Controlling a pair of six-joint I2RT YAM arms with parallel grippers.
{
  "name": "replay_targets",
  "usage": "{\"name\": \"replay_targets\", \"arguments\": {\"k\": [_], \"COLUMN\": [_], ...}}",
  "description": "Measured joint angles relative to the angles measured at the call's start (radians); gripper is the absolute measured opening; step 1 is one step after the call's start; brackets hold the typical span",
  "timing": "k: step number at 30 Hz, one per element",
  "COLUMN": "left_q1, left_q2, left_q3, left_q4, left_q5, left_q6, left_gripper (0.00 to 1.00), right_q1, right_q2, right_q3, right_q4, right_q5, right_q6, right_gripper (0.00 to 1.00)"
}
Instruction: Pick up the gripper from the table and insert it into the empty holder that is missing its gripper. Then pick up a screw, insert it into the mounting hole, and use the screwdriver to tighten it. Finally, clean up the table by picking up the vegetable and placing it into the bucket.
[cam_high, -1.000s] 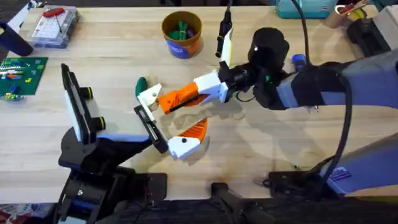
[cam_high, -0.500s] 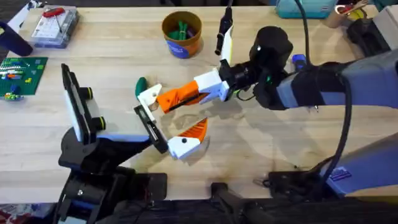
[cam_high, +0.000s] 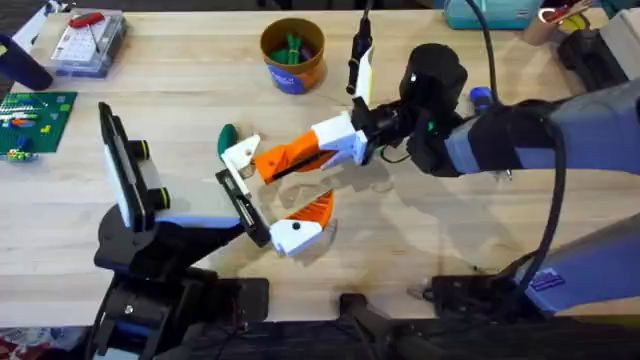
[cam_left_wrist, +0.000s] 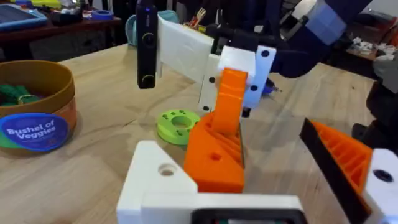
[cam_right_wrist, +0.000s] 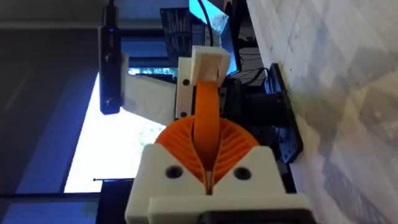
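Observation:
My right gripper is shut on the gripper, an orange wedge. It holds it at the holder, the white mount at the far end of the black rail on my left arm. In the right wrist view the ribbed pads clamp the wedge, and the white holder is beyond it. My left gripper is open, with one ribbed orange finger at the rail's near end. A dark green vegetable lies just beyond the held piece. The bucket stands at the back with green pieces inside.
A clear parts box with a red-handled tool on it sits at the back left, beside a green board. A light green ring lies on the table behind the held piece. The bucket reads "Bushel of Veggies".

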Motion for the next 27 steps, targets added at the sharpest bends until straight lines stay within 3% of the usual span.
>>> {"name": "replay_targets", "arguments": {"k": [27], "left_q1": [0.0], "left_q2": [0.0], "left_q3": [0.0], "left_q4": [0.0], "left_q5": [0.0], "left_q6": [-0.001], "left_gripper": [0.991], "right_q1": [0.026], "right_q2": [0.0], "right_q3": [0.005], "right_q4": [-0.01], "right_q5": [0.045], "right_q6": [0.007], "right_gripper": [0.019]}}
